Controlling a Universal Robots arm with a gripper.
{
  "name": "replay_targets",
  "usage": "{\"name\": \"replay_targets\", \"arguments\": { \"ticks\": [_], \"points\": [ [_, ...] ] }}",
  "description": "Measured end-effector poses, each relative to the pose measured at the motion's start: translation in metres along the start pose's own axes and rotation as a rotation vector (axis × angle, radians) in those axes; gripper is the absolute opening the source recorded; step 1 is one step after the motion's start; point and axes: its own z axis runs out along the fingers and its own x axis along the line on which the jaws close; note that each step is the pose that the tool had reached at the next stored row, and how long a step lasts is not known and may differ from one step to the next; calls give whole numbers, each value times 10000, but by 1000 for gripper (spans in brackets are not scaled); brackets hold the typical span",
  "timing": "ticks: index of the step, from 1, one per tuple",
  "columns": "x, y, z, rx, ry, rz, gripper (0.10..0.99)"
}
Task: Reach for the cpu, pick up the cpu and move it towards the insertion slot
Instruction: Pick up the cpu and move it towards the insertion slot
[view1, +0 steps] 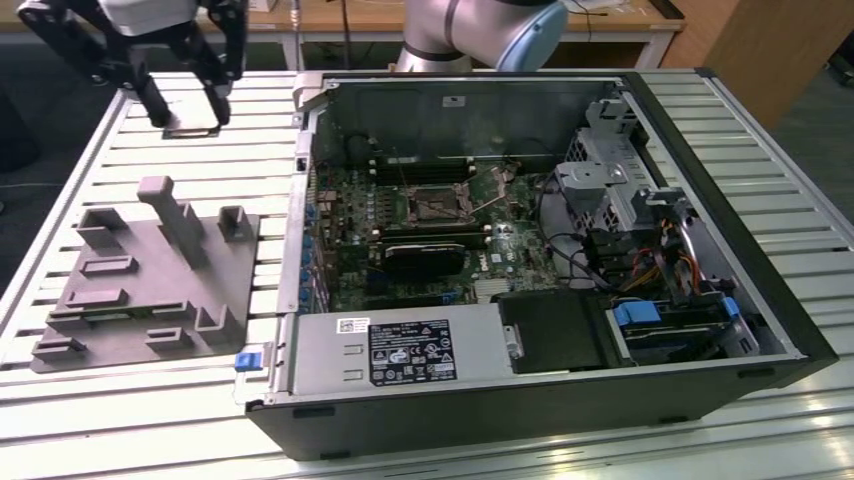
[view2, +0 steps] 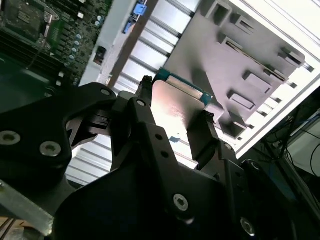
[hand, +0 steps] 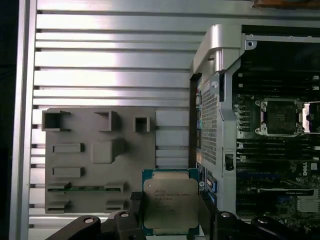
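Note:
The cpu, a flat square chip with a silvery-beige top and a green edge, hangs in the air between my gripper's black fingers. My gripper is shut on it at the far end of the slatted table, at the exterior view's left of the computer case. The second wrist view shows the cpu from below, clamped on two opposite sides. The insertion slot, a square black socket with a metal frame, lies on the motherboard inside the open case, well apart from the gripper. It also shows in the first wrist view.
A grey plastic fixture block with posts and recesses lies on the slatted table below the gripper. The open computer case has a raised metal wall between gripper and motherboard. A power supply, drive bays and cables fill the case's near and right parts.

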Motion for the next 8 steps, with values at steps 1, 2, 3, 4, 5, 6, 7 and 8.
{"name": "replay_targets", "arguments": {
  "ticks": [1, 2, 3, 4, 5, 6, 7, 8],
  "points": [
    [-46, 0, 5, 0, 2, -1, 533],
    [-91, 0, 12, 0, 4, -1, 533],
    [-136, 0, 21, 0, 5, 0, 533],
    [-181, 0, 29, 0, 7, 1, 533],
    [-225, 0, 37, 0, 11, 1, 533],
    [-273, 0, 45, 0, 13, -1, 533],
    [-318, 1, 53, 1, 15, 0, 533],
    [-363, 2, 61, 0, 15, 1, 533]
  ]
}}
